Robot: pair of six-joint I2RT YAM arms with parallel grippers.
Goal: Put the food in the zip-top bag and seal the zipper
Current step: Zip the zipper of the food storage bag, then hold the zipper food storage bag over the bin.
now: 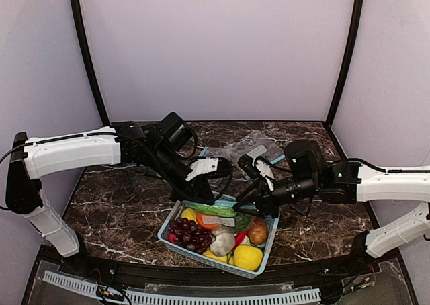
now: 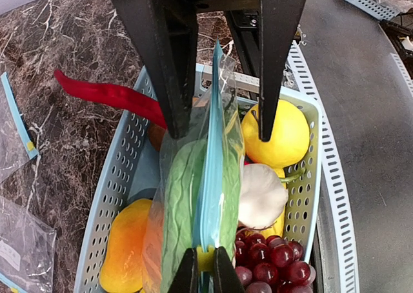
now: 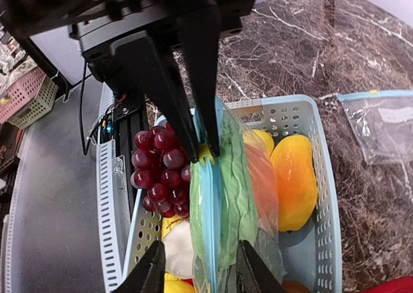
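Observation:
The zip-top bag [image 2: 184, 196] stands on edge in a blue basket [image 2: 113, 177], its light blue zipper [image 2: 210, 164] running along the top. Inside it show a light green ribbed piece of food [image 3: 240, 196] and an orange-red one [image 3: 263, 180]. My left gripper [image 2: 205, 267] is shut on a small yellow tab at one end of the zipper. My right gripper [image 3: 201, 257] is open at the other end, one finger on each side of the bag. From above, both grippers [image 1: 208, 199] [image 1: 243, 209] meet over the bag [image 1: 218, 214].
The basket [image 1: 201, 256] also holds purple grapes [image 1: 188, 232], a white garlic bulb [image 2: 258, 193], a yellow fruit [image 2: 277, 135] and a mango [image 3: 293, 180]. A red chili [image 2: 103, 93] hangs over its rim. Other clear bags [image 1: 255, 147] lie on the marble behind.

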